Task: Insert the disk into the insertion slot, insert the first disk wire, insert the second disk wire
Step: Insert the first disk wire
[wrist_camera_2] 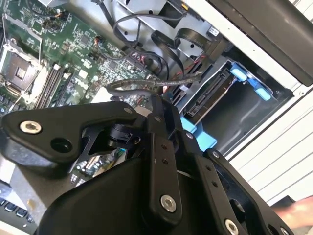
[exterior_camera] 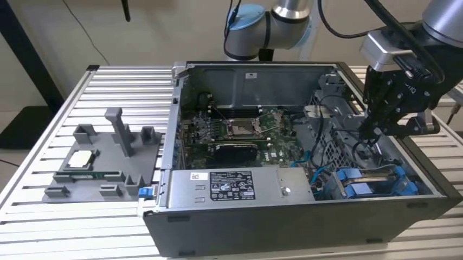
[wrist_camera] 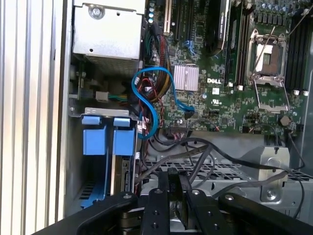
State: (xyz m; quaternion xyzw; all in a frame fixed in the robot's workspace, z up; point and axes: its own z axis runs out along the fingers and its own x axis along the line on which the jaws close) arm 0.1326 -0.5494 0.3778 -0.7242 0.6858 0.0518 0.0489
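The disk (wrist_camera_2: 208,98), silver-grey in a bright blue carrier (wrist_camera_2: 249,81), sits inside the insertion slot (wrist_camera_2: 234,120), the grey bay at the case's corner on the exterior view's right. In the first wrist view the blue carrier tabs (wrist_camera: 123,142) stand over the disk's edge (wrist_camera: 126,171). My gripper (exterior_camera: 370,132) hangs inside the open computer case, just above and behind the bay. In both wrist views its fingers (wrist_camera_2: 157,105) stand close together, shut on a thin grey disk wire (wrist_camera_2: 142,84) that runs across their tips (wrist_camera: 172,172) towards the disk's connector end.
A grey power-supply box (exterior_camera: 231,185) fills the case's front. The green motherboard (exterior_camera: 239,130) lies behind it. A looped blue cable (wrist_camera: 146,98) and black cable bundles (wrist_camera_2: 146,54) crowd the space beside the bay. A grey fixture tray (exterior_camera: 101,162) rests on the slatted table (exterior_camera: 72,227).
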